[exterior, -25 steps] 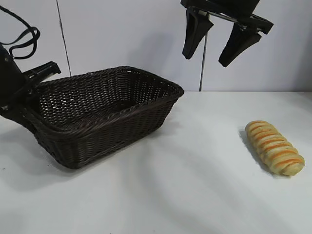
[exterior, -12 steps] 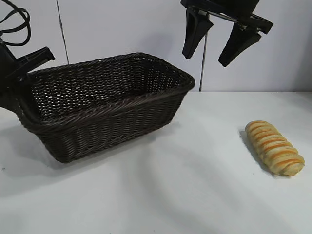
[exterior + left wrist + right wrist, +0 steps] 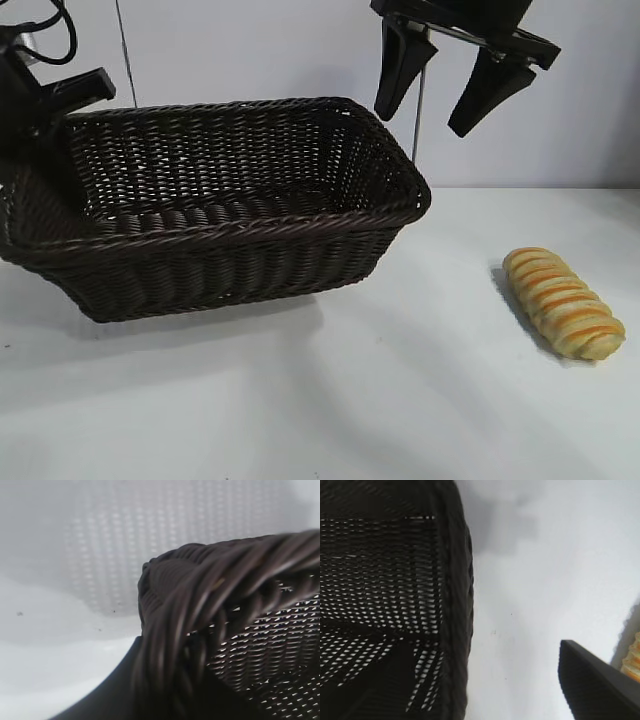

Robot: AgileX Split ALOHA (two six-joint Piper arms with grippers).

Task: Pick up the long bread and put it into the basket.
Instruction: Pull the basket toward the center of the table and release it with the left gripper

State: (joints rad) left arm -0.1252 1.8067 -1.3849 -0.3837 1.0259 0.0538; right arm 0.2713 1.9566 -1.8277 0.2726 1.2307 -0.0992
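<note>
The basket (image 3: 230, 210) occupies the left half of the table (image 3: 400, 400), its left end raised off the surface. The long bread (image 3: 563, 302) lies on the table well apart to the right, outside the basket.

This looks like a robotics lab or test bench rather than a home or kitchen. A plain white table (image 3: 330, 400) stands against bare, pale wall panels (image 3: 260, 60) split by a thin vertical seam, with no furniture or decoration around. Black robot arms reach in from above and from the side, one trailing loose black cables (image 3: 45, 25). The only props are a wicker basket (image 3: 230, 260) and a toy-like bread loaf (image 3: 563, 302), laid out as for a trial.
</note>
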